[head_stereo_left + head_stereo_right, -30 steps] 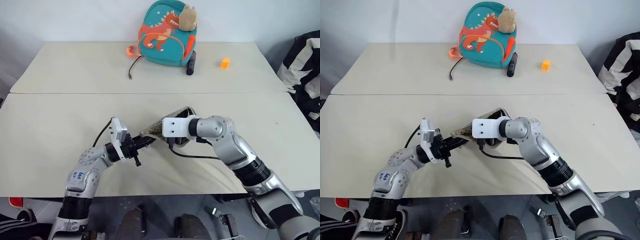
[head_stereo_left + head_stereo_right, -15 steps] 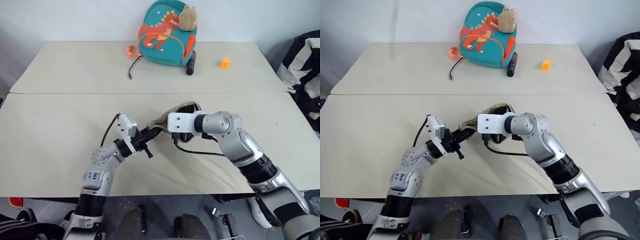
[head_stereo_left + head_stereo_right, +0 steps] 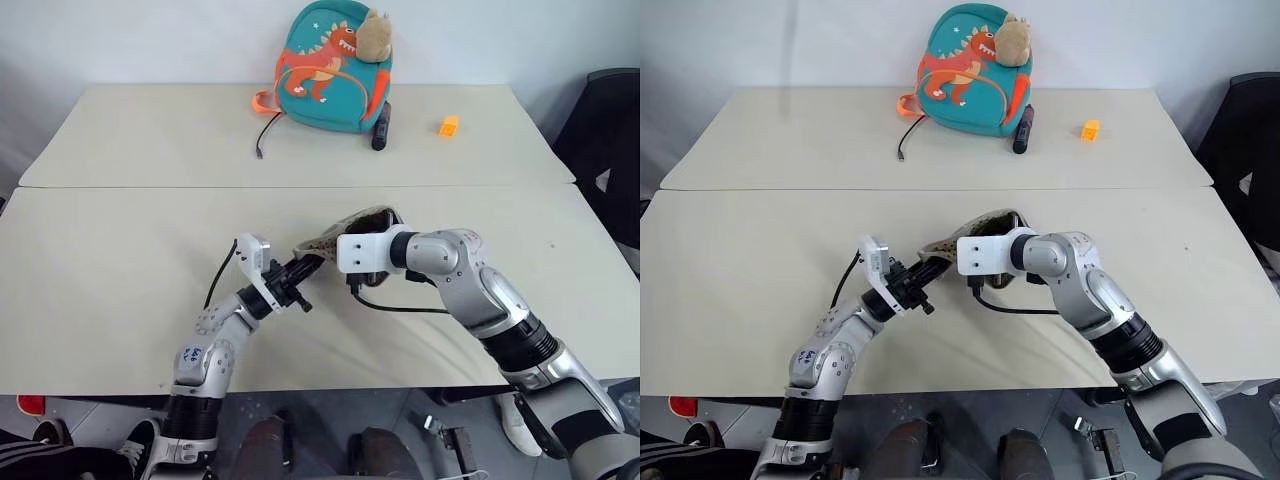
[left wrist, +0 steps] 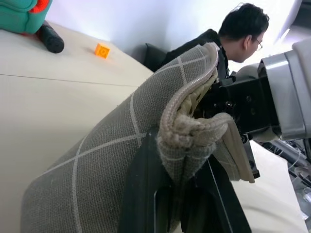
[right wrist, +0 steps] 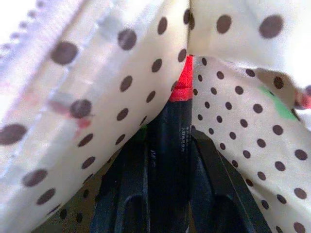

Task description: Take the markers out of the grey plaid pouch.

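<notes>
Black fingers of the left gripper [image 3: 300,275] are pinched tight on the near edge of the grey plaid pouch [image 3: 330,238], the left forearm angling up from the near left so the pouch is held raised over the middle of the near table [image 3: 100,270]. To its right, the right arm bends in from the near right with its wrist turned leftward, and the right gripper [image 5: 167,145] reaches into the pouch mouth. Its wrist view shows what the head views hide: the fingers are clamped on a dark marker [image 5: 176,121] with a red end, amid dotted lining, while the left wrist view shows the gathered fabric and a person [image 4: 233,34] beyond the table.
</notes>
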